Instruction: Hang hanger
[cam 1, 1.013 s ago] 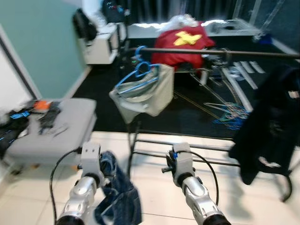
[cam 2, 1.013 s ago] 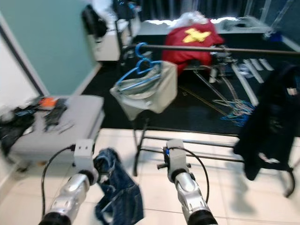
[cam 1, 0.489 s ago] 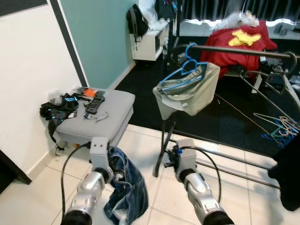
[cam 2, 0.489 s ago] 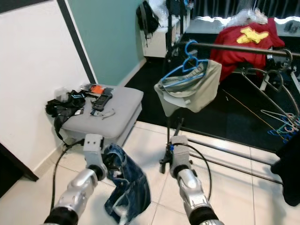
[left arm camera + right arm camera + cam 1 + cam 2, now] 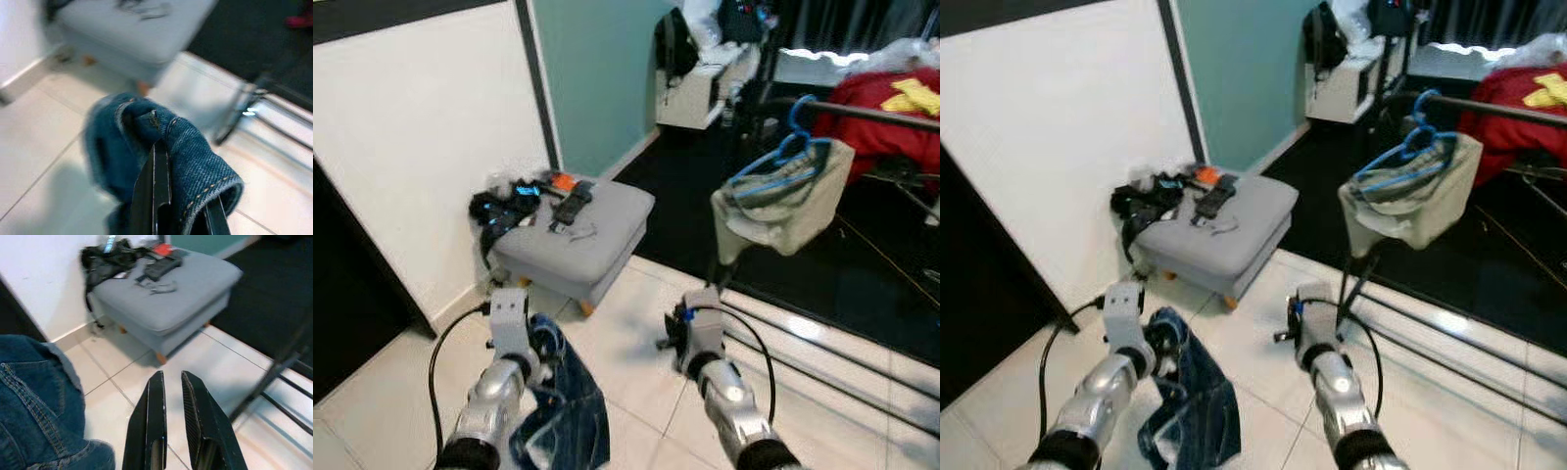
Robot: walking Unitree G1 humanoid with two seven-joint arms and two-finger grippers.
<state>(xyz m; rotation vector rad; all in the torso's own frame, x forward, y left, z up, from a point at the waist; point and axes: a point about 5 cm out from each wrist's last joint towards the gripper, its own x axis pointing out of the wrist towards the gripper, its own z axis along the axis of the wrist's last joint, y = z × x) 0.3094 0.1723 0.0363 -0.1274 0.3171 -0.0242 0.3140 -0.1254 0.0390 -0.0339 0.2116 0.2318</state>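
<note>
Two grippers sit low in front of me over the pale tile floor [image 5: 401, 392]. My left gripper [image 5: 161, 196] has its fingers [image 5: 155, 176] pinching a fold of blue denim jeans [image 5: 563, 411], which hang down from it toward the tiles. My right gripper [image 5: 171, 401] carries nothing; its fingers [image 5: 156, 416] stand nearly pressed together, with a slim gap between them, pointed at the tiles before the grey ottoman [image 5: 592, 235]. The blue hanger [image 5: 788, 152] is well apart from both sets of fingers, up on the dark rail [image 5: 891, 116] ahead to my right, hooked there with a beige garment [image 5: 783, 206] draped on it. A red cloth [image 5: 891, 117] lies behind the rail. Compared with half a second ago, my head view has swung left: the white wall [image 5: 421, 137] now takes more of the scene, and the ottoman and hanger sit further right.
</note>
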